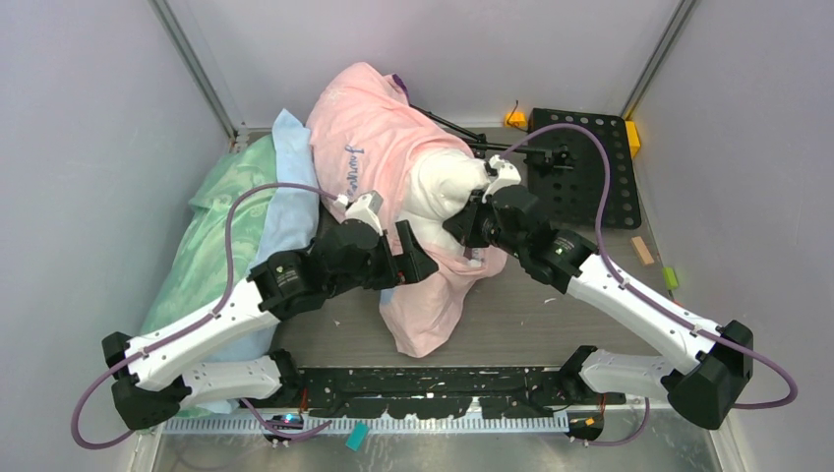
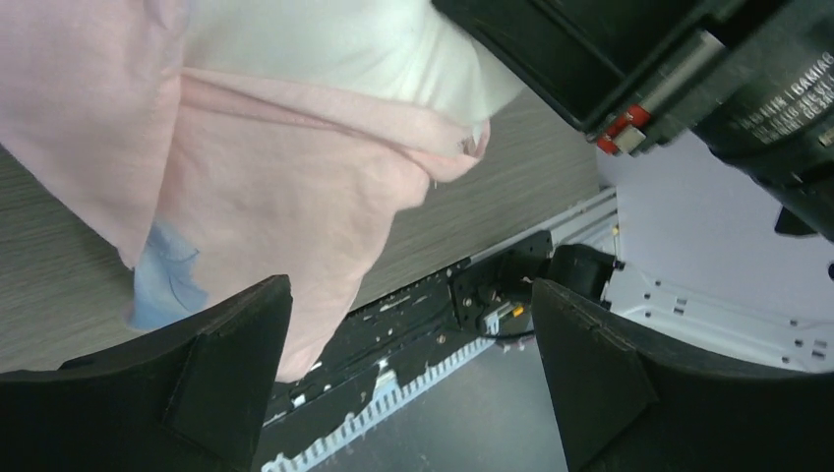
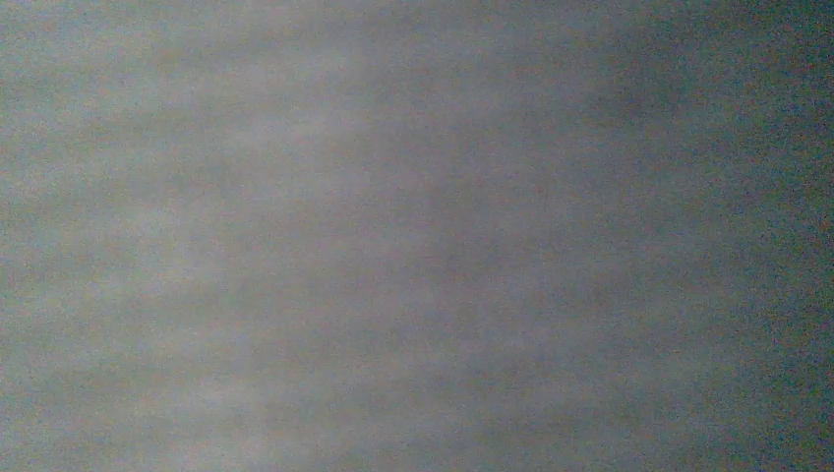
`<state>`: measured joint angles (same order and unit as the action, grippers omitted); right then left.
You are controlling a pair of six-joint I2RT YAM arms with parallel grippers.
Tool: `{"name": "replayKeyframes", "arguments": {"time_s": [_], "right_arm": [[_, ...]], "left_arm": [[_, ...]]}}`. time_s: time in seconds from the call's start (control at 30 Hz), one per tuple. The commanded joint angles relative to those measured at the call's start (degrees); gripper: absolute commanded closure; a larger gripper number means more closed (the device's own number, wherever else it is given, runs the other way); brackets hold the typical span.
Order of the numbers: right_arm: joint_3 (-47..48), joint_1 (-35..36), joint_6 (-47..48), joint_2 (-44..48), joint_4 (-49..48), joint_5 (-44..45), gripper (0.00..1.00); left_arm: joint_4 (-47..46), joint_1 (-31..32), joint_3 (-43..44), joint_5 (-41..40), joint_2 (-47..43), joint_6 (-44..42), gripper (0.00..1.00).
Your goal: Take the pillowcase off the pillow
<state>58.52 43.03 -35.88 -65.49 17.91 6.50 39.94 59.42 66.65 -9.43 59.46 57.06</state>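
Observation:
The pale pink pillowcase [image 1: 369,147] with blue "Journey" lettering lies bunched in the middle of the table, its loose end trailing toward the near edge. The white pillow [image 1: 441,182] bulges out of its right side. My left gripper [image 1: 423,258] is open and empty, just above the pillowcase's lower folds. In the left wrist view the gripper [image 2: 411,290] holds nothing, with the pillowcase [image 2: 275,187] and pillow [image 2: 334,44] beyond it. My right gripper [image 1: 462,222] is pressed against the pillow's exposed end. Its jaws are hidden, and the right wrist view is a grey blur.
Mint green bedding [image 1: 211,236] and a light blue cloth [image 1: 290,187] lie at the left. A black perforated plate [image 1: 590,167] sits at the back right. A black rail [image 1: 433,383] runs along the near edge. A small wooden block [image 1: 642,250] lies at the right.

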Motion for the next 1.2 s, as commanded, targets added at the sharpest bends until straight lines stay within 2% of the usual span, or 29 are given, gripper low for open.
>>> {"name": "replayKeyframes", "arguments": {"time_s": [0.0, 0.17, 0.43, 0.63, 0.7, 0.83, 0.87, 0.97, 1.0, 1.17], "right_arm": [[1.89, 0.04, -1.25, 2.54, -9.98, -2.67, 1.0], [1.51, 0.06, -1.64, 2.86, -10.26, -2.69, 1.0], [2.21, 0.09, -2.14, 1.14, -10.58, -4.75, 1.0], [1.62, 0.04, -2.43, 1.57, -11.02, -5.71, 1.0], [1.23, 0.06, -2.36, 2.06, -10.85, -5.71, 1.0], [1.25, 0.04, -2.01, 3.18, -10.97, -4.44, 1.0], [1.51, 0.04, -1.82, 3.48, -10.84, -3.92, 1.0], [2.84, 0.08, -0.84, 4.03, -10.38, -1.97, 1.0], [3.32, 0.07, -0.69, 4.11, -10.08, -1.1, 1.0], [6.55, 0.09, -0.42, 4.23, -6.9, 5.53, 1.0]], "left_arm": [[-7.07, 0.32, -4.27, -10.77, -2.24, 14.1, 0.05], [4.65, 0.27, -2.37, -18.52, 0.23, 28.87, 0.06], [5.59, 0.26, -0.73, -15.52, 6.64, 29.42, 0.07], [2.5, 0.11, -4.0, -15.98, 5.64, 29.53, 0.05], [1.95, 0.16, -4.53, -15.62, 4.97, 28.92, 0.07], [3.5, 0.17, -7.74, -16.2, 3.53, 29.96, 0.24], [3.43, 0.16, -9.62, -16.15, 3.03, 30.99, 0.31], [-0.58, 0.13, -17.5, -15.29, 1.2, 32.59, 0.68], [-2.0, 0.14, -19.64, -14.99, 0.73, 33.0, 0.76], [-5.92, 0.17, -27.92, -12.91, -0.28, 34.32, 0.94]]}}
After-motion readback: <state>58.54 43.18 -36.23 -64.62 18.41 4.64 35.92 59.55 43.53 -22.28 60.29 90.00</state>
